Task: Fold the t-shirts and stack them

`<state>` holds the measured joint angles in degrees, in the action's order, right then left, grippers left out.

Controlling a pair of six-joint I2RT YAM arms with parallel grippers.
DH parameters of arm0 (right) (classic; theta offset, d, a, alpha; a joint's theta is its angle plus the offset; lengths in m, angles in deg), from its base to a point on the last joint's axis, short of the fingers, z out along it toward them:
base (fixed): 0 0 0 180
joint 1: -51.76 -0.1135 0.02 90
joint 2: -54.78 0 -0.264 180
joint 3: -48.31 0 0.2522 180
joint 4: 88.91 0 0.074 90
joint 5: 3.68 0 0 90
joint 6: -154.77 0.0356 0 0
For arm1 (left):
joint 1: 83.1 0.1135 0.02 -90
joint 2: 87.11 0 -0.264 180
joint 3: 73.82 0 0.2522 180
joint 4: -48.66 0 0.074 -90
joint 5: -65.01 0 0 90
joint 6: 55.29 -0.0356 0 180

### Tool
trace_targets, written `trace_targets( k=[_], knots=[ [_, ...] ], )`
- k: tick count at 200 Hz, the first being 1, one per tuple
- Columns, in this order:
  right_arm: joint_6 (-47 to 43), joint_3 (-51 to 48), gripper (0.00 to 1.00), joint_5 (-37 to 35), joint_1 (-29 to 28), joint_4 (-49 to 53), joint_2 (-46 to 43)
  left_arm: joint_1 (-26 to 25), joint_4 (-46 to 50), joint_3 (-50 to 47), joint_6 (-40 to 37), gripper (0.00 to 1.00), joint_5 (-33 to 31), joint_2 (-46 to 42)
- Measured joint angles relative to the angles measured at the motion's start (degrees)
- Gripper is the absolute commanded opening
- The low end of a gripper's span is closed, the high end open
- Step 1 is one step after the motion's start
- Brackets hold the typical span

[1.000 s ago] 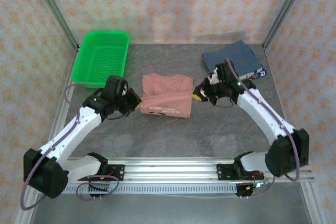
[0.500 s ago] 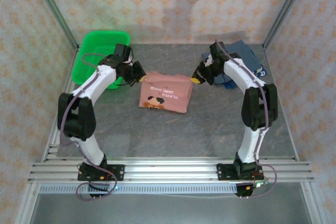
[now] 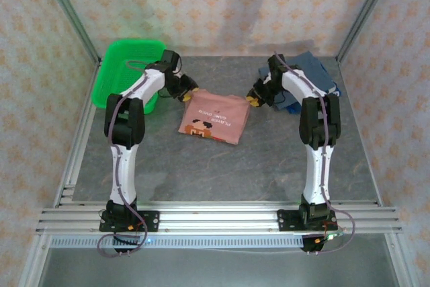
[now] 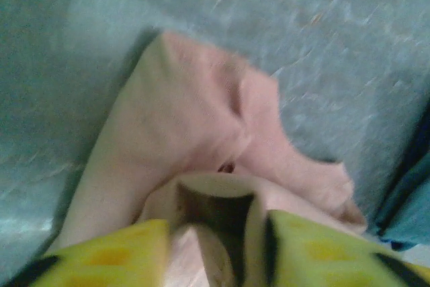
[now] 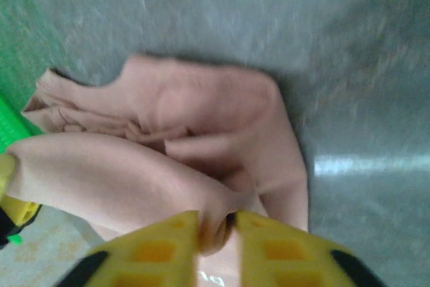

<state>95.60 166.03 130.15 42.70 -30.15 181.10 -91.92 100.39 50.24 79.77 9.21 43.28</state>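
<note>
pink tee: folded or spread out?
Folded. The pink t-shirt lies as a compact rectangle, print up; both wrist views show doubled layers. The left jaws have opened around one far corner; the right jaws are nearly closed on the other.

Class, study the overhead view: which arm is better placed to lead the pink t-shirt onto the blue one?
Right, probably. The right gripper holds a corner of the pink t-shirt close beside the blue t-shirt; the left gripper is letting go of the opposite corner, nearer the green basket.
</note>
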Motion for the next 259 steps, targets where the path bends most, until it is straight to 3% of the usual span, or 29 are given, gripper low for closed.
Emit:
trace_targets(
  k=[28,63,97,114,125,148,168,205,228,259],
  knots=[
    [2.84,5.97,0.51,-0.55,2.21,-1.16,0.85,0.57,1.95,12.79,1.57,0.65,0.48,3.06],
    [1.66,21.55,0.66,-2.10,3.74,0.33,-0.46,2.23,4.46,33.66,3.06,0.68,0.24,2.49],
    [-3.69,23.08,0.79,-2.86,3.69,5.46,-12.66,5.35,6.88,34.27,0.66,0.74,-1.16,-9.79],
    [-6.21,12.44,0.86,-2.93,3.63,3.34,-24.81,6.47,6.86,26.69,-3.23,0.79,-2.95,-20.04],
    [-6.45,2.19,0.88,-2.95,3.63,0.81,-34.34,6.58,5.70,18.27,-6.08,0.88,-3.72,-28.37],
    [-6.36,-19.15,0.88,-2.23,3.58,-5.57,-50.58,6.19,1.95,-0.50,-10.01,0.92,-4.68,-43.21],
    [-3.65,-36.59,0.89,-1.03,3.56,-11.93,-59.04,5.84,-1.75,-16.72,-12.35,0.92,-4.57,-52.37],
    [0.00,-56.78,0.89,-0.90,1.64,-17.94,-60.04,5.64,-5.73,-40.72,-13.66,0.92,-4.57,-56.70],
    [0.48,-59.56,0.89,-0.76,0.28,-22.29,-56.35,4.33,-7.50,-49.16,-13.62,0.92,-4.66,-56.35],
    [0.74,-58.58,0.89,-0.57,-1.38,-31.58,-45.42,2.29,-13.51,-51.89,-12.94,0.92,-4.63,-52.98]
  ],
)
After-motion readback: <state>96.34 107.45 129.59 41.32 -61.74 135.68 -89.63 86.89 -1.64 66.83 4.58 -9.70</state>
